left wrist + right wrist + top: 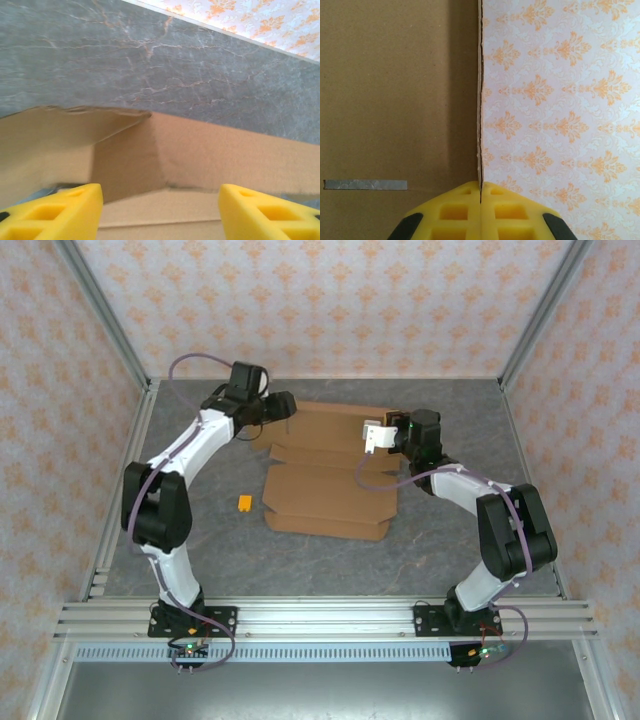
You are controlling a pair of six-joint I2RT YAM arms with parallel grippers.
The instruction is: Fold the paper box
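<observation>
the left gripper (285, 406) hangs at the far left corner of the paper box (325, 502). its yellow fingers (55, 212) are spread wide, with a raised flap's corner just ahead of them and nothing caught between. a small yellow piece (245, 504) lies on the table (330, 565) just off the box's near left corner, not touching it. the box itself sits in the middle of the table, mostly a flat cut sheet with its far part lifted. it has no proper walls yet, so it holds nothing, and nothing lies on its panels. at the box's far right side the right gripper (481, 207) has its jaws pressed together on the thin edge of an upright panel.

what worries me is that the pinch sits on the very edge. if the arm pulls or twists hard, the cardboard could slide out and the panel would drop flat. with the left side ungripped, the whole sheet might drag across the table or crease off its scored line. if it slid left, it could ride over the yellow piece.
</observation>
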